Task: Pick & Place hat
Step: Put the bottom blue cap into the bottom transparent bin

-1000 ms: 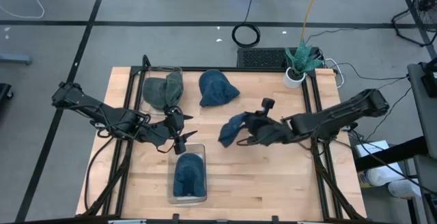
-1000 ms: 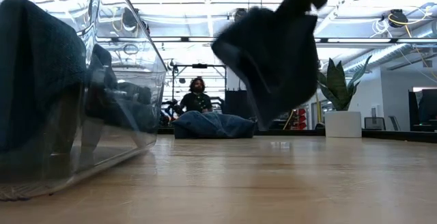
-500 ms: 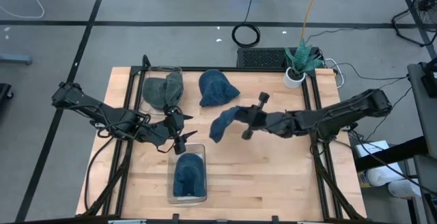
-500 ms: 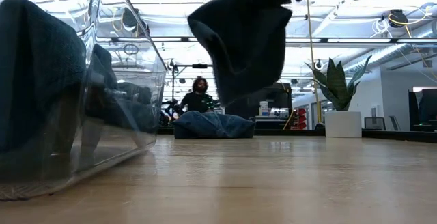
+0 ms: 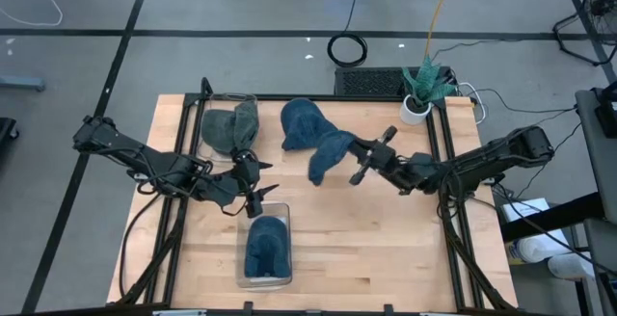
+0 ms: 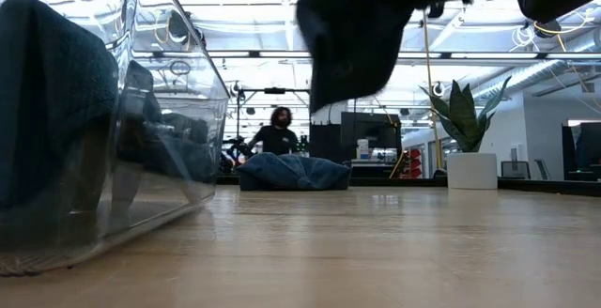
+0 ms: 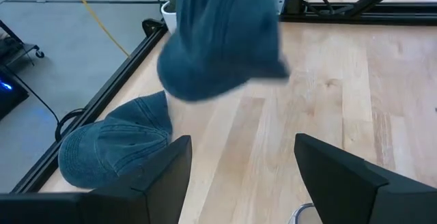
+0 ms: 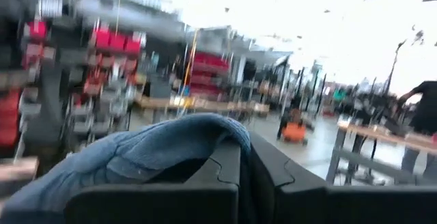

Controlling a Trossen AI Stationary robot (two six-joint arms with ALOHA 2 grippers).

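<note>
On the far left of the pale wooden counter [image 5: 386, 249], a grey-green fabric cap [image 5: 229, 126] lies near the back edge. Just in front of it the left hand [image 5: 254, 189] hovers with its two dark fingers apart and nothing between them, right at the back rim of the clear plastic rectangular bin [image 5: 265, 251], which already holds a dark blue cap [image 5: 266, 244]. Further right, a blue denim cap [image 5: 303, 121] rests on the counter towards the back. Overlapping its front edge in the high view, a second blue fabric hat [image 5: 328, 154] hangs in the air, clamped in the closed right hand [image 5: 359, 158], whose arm reaches in from the right side. A potted green plant in a white pot [image 5: 419, 92] stands at the back right corner.

The carried hat hangs on the left side of the right hand, and the bin lies further left and towards the front, so the left arm can deliver it too; I judge the waiting left hand must move right, towards the hat.
</note>
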